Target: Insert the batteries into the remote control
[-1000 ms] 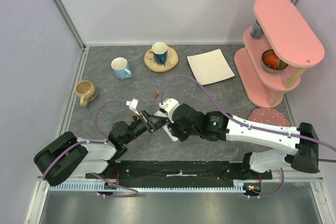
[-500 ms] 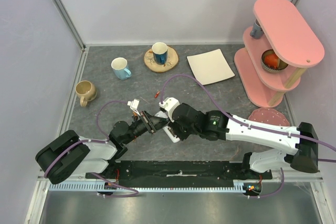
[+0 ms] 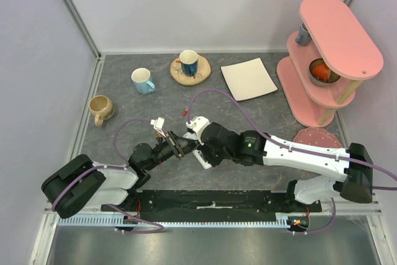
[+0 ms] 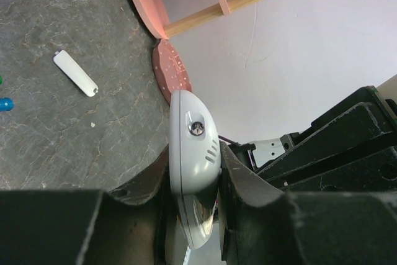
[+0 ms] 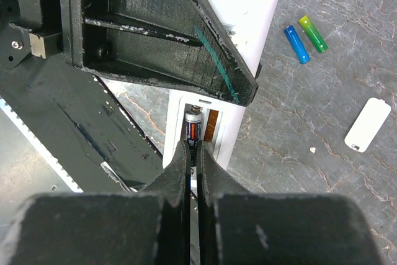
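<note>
Left claw (image 4: 195, 156) is clenched on the slim white plastic remote control (image 4: 191, 130), which sits low in the middle of the left wrist view. Right claw (image 5: 193, 153) is pinched fully together with nothing I can see between its fingers. Its tips are down at the near end of a dark, orange-banded cylindrical battery (image 5: 192, 130) lying in the left slot of the open bay, centre of the right wrist view. To seat it well, I'd press along the slot so the far end meets its contact, then push flat and gently while the left grip gives no ground. A skewed shove could pop the cell out or twist the remote. Now the count: three batteries that I can make out. One is in the bay, and a blue cylindrical battery (image 5: 296, 44) and a green-yellow cylindrical battery (image 5: 314, 33) lie side by side on the grey stone-patterned tabletop (image 5: 310, 172), upper right. One remote, one small white plastic battery cover (image 5: 368, 124) at the right edge, and the slot beside the loaded one looks empty.
</note>
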